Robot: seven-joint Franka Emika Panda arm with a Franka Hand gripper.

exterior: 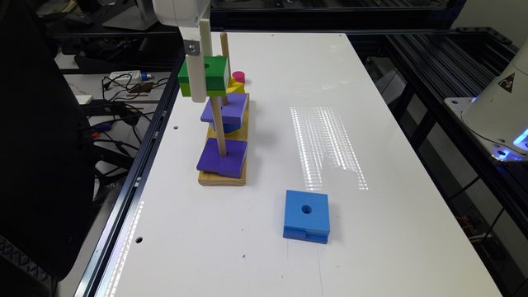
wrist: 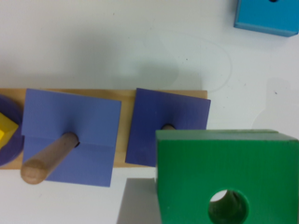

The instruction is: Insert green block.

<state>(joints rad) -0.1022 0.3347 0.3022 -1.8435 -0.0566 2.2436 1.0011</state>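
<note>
The green block (exterior: 214,74) has a dark green top over a lime layer, and its round hole shows up close in the wrist view (wrist: 233,163). It hangs in the air over the wooden base (exterior: 222,179). My gripper (exterior: 202,84) is shut on it, one white finger down its near side. The near peg (exterior: 218,123) rises from a dark purple block (exterior: 222,159) and ends right under the green block. The white table shows through the block's hole. A second, taller peg (wrist: 46,161) stands behind, through a lighter purple block (exterior: 226,108).
A blue square block (exterior: 307,216) lies flat on the white table toward the front. A yellow piece (exterior: 236,86) and a pink cylinder (exterior: 238,76) sit at the base's far end. The table's edge rail (exterior: 136,181) runs close beside the base.
</note>
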